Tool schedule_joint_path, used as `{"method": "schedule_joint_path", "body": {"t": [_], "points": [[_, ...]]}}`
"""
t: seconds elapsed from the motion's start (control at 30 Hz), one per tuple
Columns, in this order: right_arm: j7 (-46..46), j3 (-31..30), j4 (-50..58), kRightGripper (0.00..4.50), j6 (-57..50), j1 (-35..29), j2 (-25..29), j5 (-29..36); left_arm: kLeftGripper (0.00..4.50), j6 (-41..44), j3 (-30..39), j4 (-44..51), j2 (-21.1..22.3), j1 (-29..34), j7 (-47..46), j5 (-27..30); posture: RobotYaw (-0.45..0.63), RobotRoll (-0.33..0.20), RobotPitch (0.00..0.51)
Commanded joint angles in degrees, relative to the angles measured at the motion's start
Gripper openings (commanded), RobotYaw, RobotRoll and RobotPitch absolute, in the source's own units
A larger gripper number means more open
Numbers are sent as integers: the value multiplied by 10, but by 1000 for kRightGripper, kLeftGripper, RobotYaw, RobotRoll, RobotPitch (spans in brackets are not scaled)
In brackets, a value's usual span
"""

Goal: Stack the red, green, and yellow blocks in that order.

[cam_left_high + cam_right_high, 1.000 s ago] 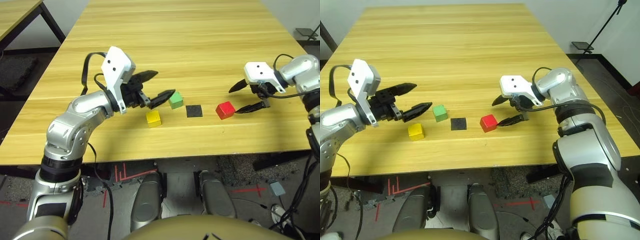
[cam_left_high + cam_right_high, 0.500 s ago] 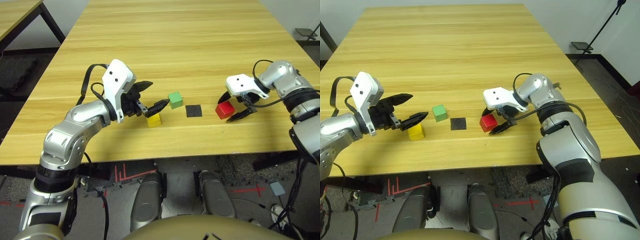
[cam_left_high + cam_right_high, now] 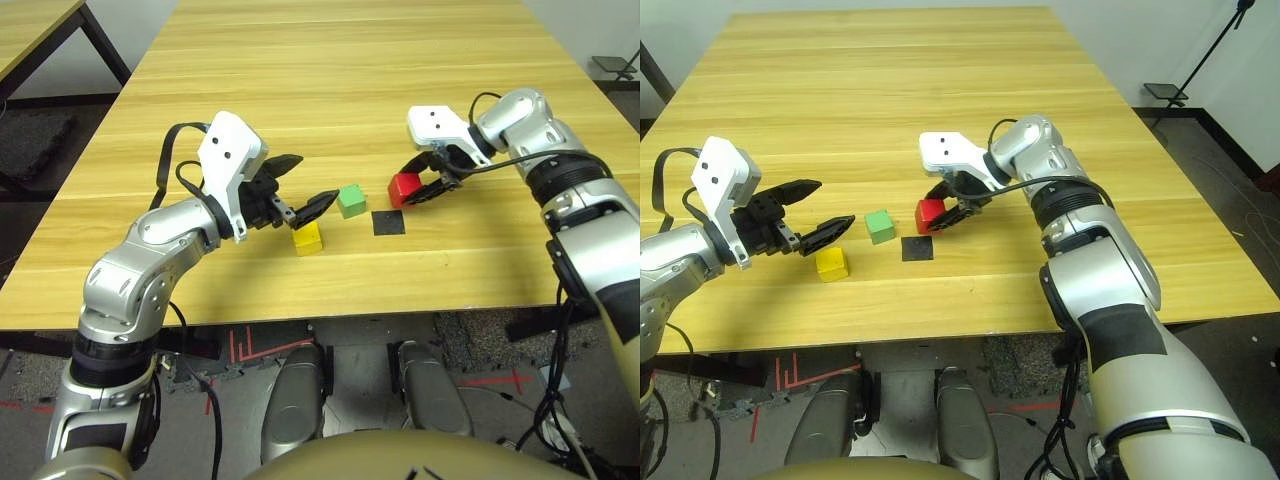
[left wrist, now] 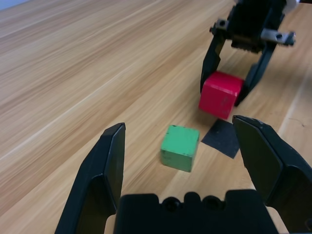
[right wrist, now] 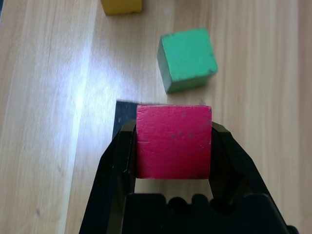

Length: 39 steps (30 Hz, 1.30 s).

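My right gripper (image 3: 410,189) is shut on the red block (image 3: 404,188) and holds it slightly above the table, just beyond the flat black patch (image 3: 388,222). In the right wrist view the red block (image 5: 173,141) sits between both fingers, with the green block (image 5: 187,58) and the yellow block (image 5: 122,6) further ahead. The green block (image 3: 351,200) rests on the table to the left of the red one. In front of it and a little further left lies the yellow block (image 3: 308,238). My left gripper (image 3: 306,184) hovers open above the yellow block, pointing at the green block (image 4: 180,147).
The wooden table (image 3: 360,80) stretches far back behind the blocks. Its front edge (image 3: 330,308) runs close below the yellow block. A second table (image 3: 30,25) stands at the far left.
My right gripper has shut on the red block, lifted it and carried it left and back, to just behind the black patch, toward the green block. My left gripper has dropped slightly toward the yellow block.
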<state>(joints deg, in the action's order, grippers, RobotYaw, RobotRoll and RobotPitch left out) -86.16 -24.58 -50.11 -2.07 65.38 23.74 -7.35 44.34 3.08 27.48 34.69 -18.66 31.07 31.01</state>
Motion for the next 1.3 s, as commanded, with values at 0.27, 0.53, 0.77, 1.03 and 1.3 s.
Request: {"method": "schedule_joint_path", "body": {"t": [0.27,0.53,0.77,1.03,1.3], "points": [[16,-19,52,2042,-42,-24,-16,-37,4500,1,-6,-5,-20,-11,-18,-18,541,-236,131],[3,-27,77,2042,-56,-39,-15,-41,4500,5,-5,0,-26,-9,-29,-16,552,-242,141],[1,-37,91,2042,-58,-57,-4,-53,4500,3,-9,-6,-31,-16,-35,-19,548,-243,144],[-2,-38,105,2987,-66,-75,-1,-55,4500,1,-25,-37,-37,-44,-28,-25,532,-224,138],[-63,28,49,4428,-15,-5,47,78,4500,-7,-87,-129,-16,-77,53,-46,486,-194,120]]}}
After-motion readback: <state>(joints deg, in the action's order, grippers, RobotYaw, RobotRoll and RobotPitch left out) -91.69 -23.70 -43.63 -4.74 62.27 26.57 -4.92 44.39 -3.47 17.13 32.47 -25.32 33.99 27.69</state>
